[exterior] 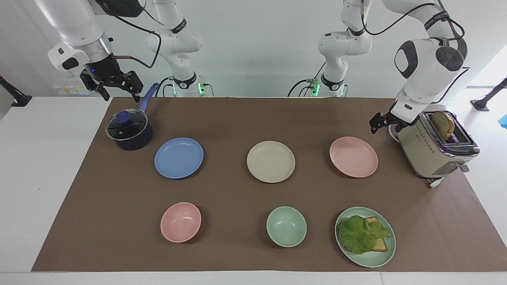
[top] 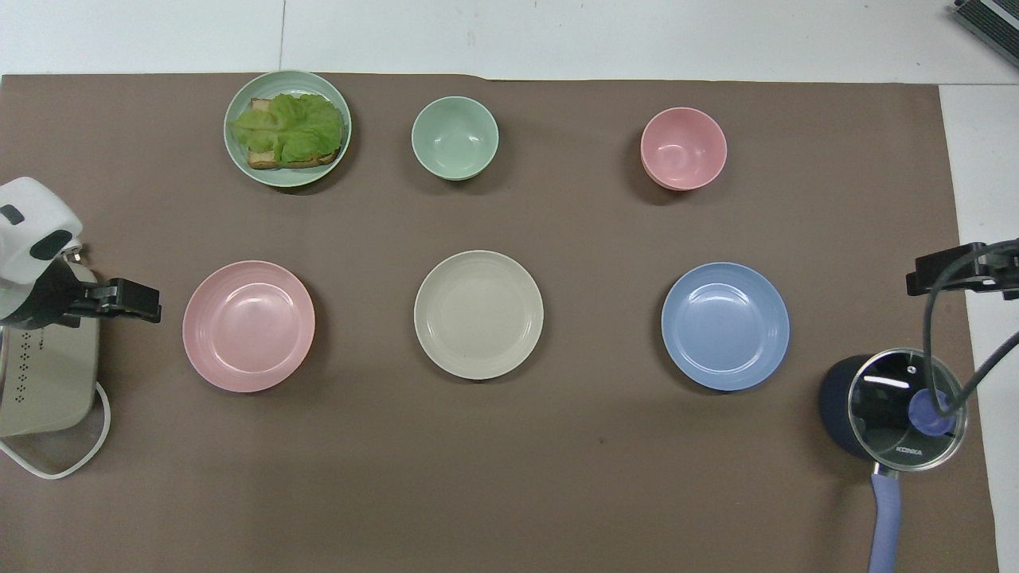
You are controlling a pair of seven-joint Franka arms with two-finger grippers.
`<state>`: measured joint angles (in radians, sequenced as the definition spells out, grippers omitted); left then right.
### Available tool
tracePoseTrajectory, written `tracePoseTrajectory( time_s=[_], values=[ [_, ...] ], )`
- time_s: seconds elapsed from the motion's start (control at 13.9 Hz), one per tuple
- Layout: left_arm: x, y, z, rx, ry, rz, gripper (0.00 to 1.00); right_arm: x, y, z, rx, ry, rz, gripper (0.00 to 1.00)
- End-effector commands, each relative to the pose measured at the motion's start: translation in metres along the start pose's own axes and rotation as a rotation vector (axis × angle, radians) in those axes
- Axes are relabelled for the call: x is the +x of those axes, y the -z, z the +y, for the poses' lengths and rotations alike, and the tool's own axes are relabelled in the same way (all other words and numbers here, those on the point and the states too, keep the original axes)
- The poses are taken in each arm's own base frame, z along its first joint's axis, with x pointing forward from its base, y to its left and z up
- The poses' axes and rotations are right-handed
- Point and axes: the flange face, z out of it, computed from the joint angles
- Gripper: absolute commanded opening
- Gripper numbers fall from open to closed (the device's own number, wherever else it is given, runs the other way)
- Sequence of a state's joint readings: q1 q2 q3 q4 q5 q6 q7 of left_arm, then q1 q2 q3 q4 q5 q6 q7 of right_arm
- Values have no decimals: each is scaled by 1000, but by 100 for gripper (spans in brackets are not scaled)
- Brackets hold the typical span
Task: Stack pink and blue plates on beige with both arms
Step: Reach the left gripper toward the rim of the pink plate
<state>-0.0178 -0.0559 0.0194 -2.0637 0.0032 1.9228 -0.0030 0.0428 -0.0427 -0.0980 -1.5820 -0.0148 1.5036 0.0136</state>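
Three equal plates lie in a row across the brown mat. The beige plate is in the middle. The pink plate lies toward the left arm's end and the blue plate toward the right arm's end. My left gripper hangs open well above the table between the toaster and the pink plate, holding nothing and touching neither. My right gripper hovers open and empty high over the mat's edge by the saucepan.
A dark saucepan with a glass lid stands beside the blue plate. A beige toaster holds bread beside the pink plate. Farther out stand a pink bowl, a green bowl and a green plate of lettuce and bread.
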Motion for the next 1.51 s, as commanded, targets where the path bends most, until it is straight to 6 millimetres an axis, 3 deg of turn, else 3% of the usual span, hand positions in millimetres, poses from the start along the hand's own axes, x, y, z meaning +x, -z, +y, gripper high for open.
tracePoseTrajectory(
  time_s=[0.0,0.36,0.57,0.72,0.79,0.86,1.0,1.08,1.29,1.43],
  values=[
    [12,-53,-11,1,24,-15,100,-7,1,1,14,13,19,100],
    [28,-109,-24,-1,44,-20,100,-8,-2,1,15,13,12,100],
    [18,-133,-26,-2,47,-45,100,-8,-2,2,15,12,12,100],
    [15,-135,-25,-2,44,-53,100,-8,-2,1,15,13,12,100],
    [14,-136,-23,-1,41,-58,86,-8,-2,1,15,13,12,100],
    [12,-137,-21,-1,38,-64,55,-8,-2,0,14,15,12,100],
    [9,-139,-24,-2,41,-73,10,-8,-2,1,15,13,12,100],
    [9,-139,-24,-2,40,-75,0,-8,-2,1,15,13,12,100],
    [5,-137,-27,-4,43,-131,0,-8,-2,1,16,13,12,100],
    [8,-124,-34,-39,74,-152,0,-8,-2,1,16,13,12,100]
  ],
)
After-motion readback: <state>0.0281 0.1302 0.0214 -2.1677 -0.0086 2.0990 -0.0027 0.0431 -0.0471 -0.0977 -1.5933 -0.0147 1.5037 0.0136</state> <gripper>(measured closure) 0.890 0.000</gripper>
